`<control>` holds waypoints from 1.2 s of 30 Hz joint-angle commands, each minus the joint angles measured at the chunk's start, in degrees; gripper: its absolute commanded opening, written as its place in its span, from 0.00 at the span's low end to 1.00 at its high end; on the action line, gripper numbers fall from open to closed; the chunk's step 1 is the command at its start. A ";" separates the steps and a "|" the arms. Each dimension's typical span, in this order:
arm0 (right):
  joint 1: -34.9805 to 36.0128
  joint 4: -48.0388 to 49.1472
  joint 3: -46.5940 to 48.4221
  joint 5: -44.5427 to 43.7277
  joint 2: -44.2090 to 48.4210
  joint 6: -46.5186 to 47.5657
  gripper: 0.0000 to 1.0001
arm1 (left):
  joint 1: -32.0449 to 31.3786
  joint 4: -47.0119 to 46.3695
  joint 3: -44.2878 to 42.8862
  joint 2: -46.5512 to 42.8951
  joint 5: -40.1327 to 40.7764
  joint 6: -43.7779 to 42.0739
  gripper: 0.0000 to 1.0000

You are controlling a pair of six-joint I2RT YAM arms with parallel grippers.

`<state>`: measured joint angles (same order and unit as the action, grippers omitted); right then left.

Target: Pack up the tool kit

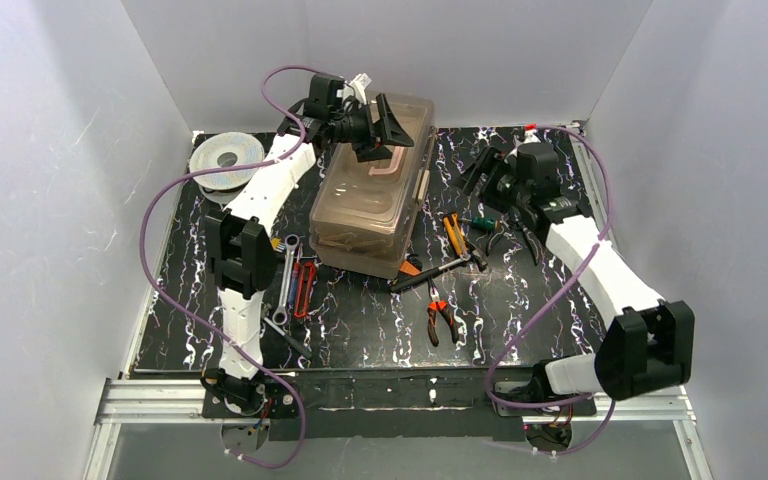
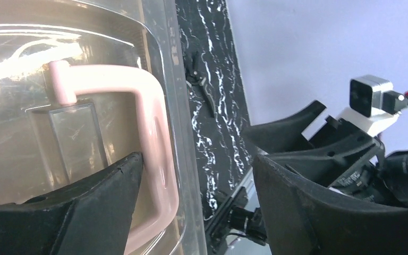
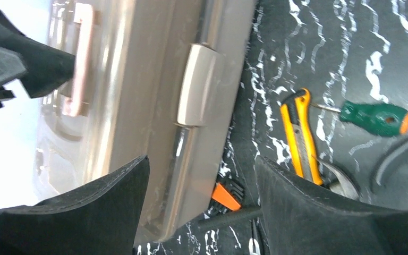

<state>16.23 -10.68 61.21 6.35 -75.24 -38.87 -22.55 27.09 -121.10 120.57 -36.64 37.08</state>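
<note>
The tan toolbox (image 1: 375, 195) stands mid-table with its translucent brown lid shut. My left gripper (image 1: 388, 130) hovers open over the box's far end. In the left wrist view it (image 2: 196, 180) straddles the lid's edge, with one finger (image 2: 85, 212) against the pale pink handle (image 2: 149, 133). My right gripper (image 1: 482, 168) is open and empty to the right of the box. In the right wrist view it (image 3: 202, 180) faces the box's side wall and latch (image 3: 199, 85). A hammer (image 1: 435, 272), orange pliers (image 1: 442, 320), wrenches (image 1: 285, 275), a yellow knife (image 3: 300, 133) and a green screwdriver (image 3: 374, 118) lie loose on the mat.
A round grey spool (image 1: 225, 160) sits at the back left behind the left arm. Dark pliers (image 1: 530, 245) lie under the right forearm. A red tool (image 1: 305, 285) lies beside the wrenches. White walls close in the mat on three sides.
</note>
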 commanded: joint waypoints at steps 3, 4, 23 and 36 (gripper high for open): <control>0.15 1.48 12.59 13.40 -6.79 -0.60 0.71 | 1.92 -4.66 3.17 -4.41 -7.48 5.57 0.74; 0.31 1.98 13.90 14.42 -7.89 -1.38 0.68 | 2.08 -5.67 3.63 -4.51 -7.99 6.28 0.75; 5.22 -12.84 39.23 10.85 -25.78 -5.05 0.01 | 2.96 -11.25 3.96 -4.23 -11.64 10.21 0.74; 8.03 -16.61 48.51 14.58 -35.75 -7.77 0.01 | 4.70 -16.02 8.00 -7.03 -13.44 13.14 0.74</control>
<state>23.40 -26.92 105.62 19.51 -109.69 -45.54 -18.50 13.08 -113.93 120.03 -47.92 49.54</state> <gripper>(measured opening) 0.022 0.739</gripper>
